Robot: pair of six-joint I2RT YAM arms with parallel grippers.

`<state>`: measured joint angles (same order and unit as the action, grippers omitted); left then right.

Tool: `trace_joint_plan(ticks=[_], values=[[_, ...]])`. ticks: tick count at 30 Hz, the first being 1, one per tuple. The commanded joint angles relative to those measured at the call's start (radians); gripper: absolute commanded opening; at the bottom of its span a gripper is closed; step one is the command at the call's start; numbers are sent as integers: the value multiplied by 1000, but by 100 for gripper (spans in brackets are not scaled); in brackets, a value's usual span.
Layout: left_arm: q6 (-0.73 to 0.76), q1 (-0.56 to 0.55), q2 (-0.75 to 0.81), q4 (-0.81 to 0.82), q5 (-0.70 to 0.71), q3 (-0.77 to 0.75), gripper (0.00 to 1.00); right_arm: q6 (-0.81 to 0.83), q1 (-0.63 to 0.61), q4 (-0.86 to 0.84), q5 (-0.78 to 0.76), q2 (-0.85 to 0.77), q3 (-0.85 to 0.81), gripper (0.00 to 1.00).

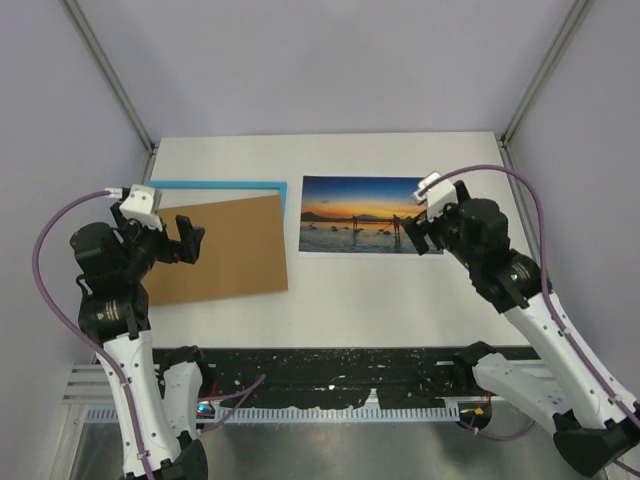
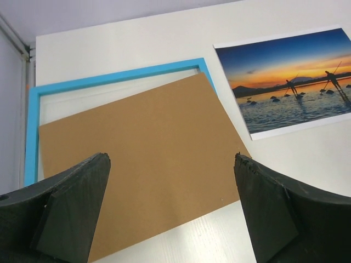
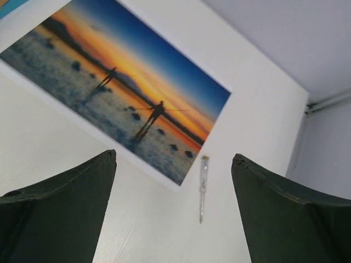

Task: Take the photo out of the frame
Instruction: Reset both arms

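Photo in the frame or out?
Out. The photo lies flat on the table, apart from the frame; a brown board lies askew over the frame.

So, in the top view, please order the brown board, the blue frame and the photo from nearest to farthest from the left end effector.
1. Brown board: directly under the left end effector.
2. Blue frame: its visible bar lies just behind the board.
3. Photo: farther to the right, past the frame's corner.

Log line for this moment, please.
photo: out, flat on table | frame: partly under backing board | left tool: open, empty | right tool: open, empty
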<state>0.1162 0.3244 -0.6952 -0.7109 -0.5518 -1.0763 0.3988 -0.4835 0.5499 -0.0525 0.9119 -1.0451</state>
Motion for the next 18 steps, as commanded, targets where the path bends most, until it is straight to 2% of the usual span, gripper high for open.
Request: trace_joint_plan(ticks=[1, 4, 8, 18], values=[[23, -2, 28, 171, -83, 61, 100, -34, 66, -260, -245, -196, 135, 90], [31, -4, 40, 215, -86, 107, 100, -32, 97, -379, -311, -336, 230, 90], [28, -4, 42, 226, -103, 131, 100, -52, 134, -448, -336, -418, 307, 90], [27, -4, 79, 217, -126, 154, 100, -129, 187, -493, -330, -453, 367, 90]])
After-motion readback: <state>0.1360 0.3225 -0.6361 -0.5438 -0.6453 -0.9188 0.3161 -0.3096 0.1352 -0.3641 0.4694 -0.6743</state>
